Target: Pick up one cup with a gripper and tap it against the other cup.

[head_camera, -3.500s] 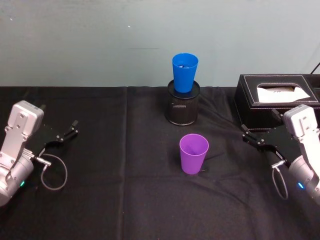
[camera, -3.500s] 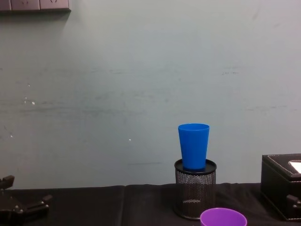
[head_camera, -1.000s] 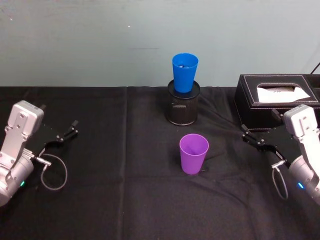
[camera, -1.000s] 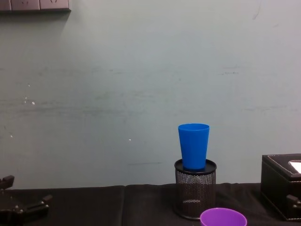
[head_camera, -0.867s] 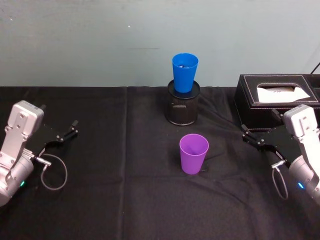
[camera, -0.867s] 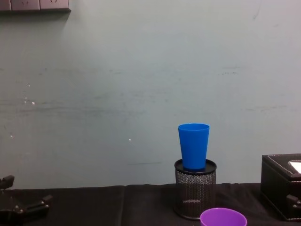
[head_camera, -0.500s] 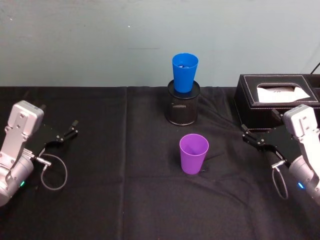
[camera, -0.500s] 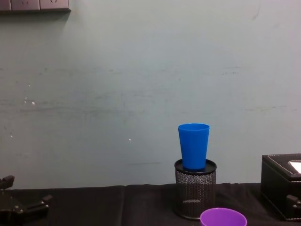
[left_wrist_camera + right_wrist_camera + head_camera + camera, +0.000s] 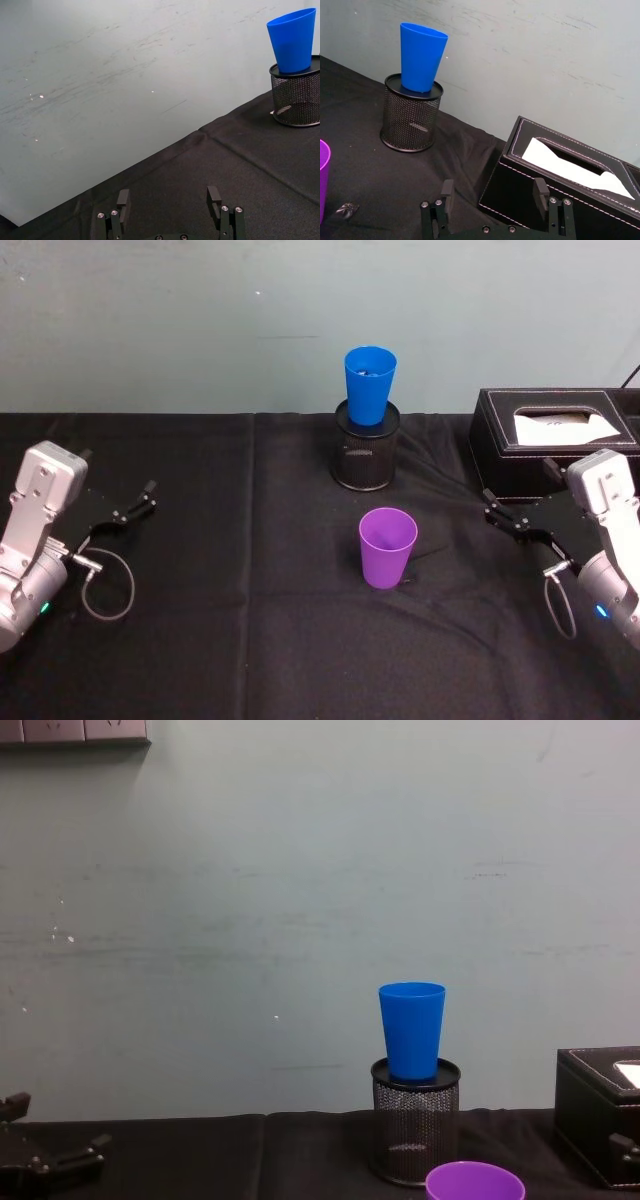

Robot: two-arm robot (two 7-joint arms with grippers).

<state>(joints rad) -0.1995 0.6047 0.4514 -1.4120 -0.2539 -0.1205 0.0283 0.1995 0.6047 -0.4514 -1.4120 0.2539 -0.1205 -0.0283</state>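
The purple cup (image 9: 388, 547) stands upright on the black tablecloth at the middle of the table; its rim (image 9: 475, 1183) shows low in the chest view. Behind it the blue cup (image 9: 369, 386) sits upright on top of an upturned black mesh pen holder (image 9: 366, 456). My right gripper (image 9: 492, 509) rests open at the right side of the table, well right of the purple cup, with nothing between its fingers (image 9: 446, 194). Far to the left my left gripper (image 9: 141, 498) is parked, open and empty, its fingers (image 9: 123, 198) spread.
A black tissue box (image 9: 545, 440) with white tissue stands at the back right, just behind my right gripper. The cloth-covered table (image 9: 230, 640) ends at a pale wall behind. Cables loop beside both wrists.
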